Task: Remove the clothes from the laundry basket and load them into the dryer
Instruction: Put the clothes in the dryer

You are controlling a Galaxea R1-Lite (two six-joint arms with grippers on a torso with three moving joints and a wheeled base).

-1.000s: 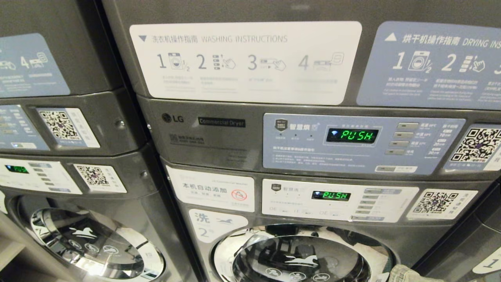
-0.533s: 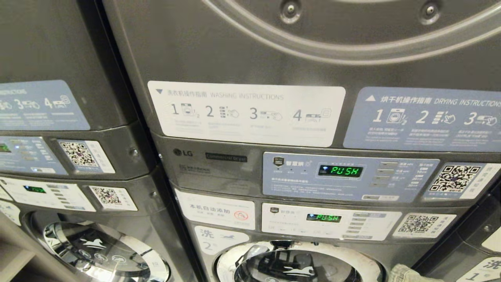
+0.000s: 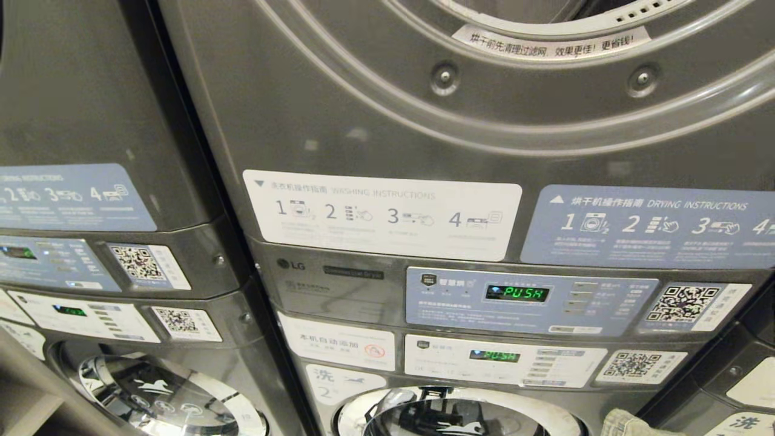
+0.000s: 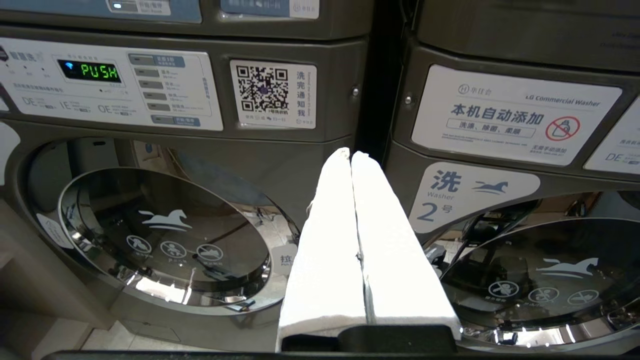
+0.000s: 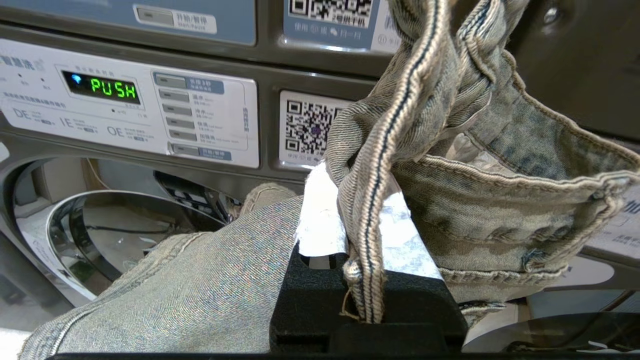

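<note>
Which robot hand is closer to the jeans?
Right. The right gripper is shut on the jeans. The left gripper is shut and empty, by the washers, no jeans near it.

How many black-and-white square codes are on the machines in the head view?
4. Two QR codes on the left stack, upper and lower; two on the middle stack, upper and lower. More may lie outside the view.
</note>
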